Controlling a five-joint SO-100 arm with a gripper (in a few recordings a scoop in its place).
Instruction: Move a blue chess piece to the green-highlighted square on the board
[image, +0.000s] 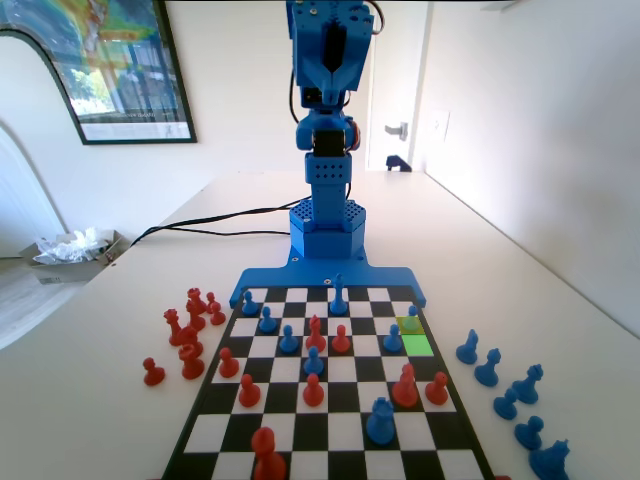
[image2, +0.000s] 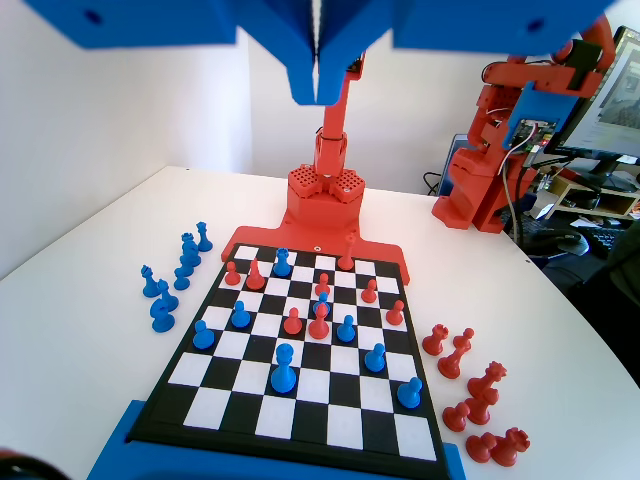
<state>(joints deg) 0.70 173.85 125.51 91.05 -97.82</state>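
The board lies in front of the blue arm's base. The green-highlighted square is on its right edge in the fixed view and is bare. Just beyond it a blue chess piece, a pawn tinted green, stands on a duller olive square; in the wrist view it is the pawn at the board's left edge. Another blue pawn stands one column to the left of the green square. My gripper is raised high above the base, far from any piece. Its jaws are shut together with nothing between them.
Red pawns and other blue pawns crowd the board's middle, and a taller blue piece stands nearer the camera. Taken blue pieces lie right of the board, red ones left. A tray of crumpled paper sits far left.
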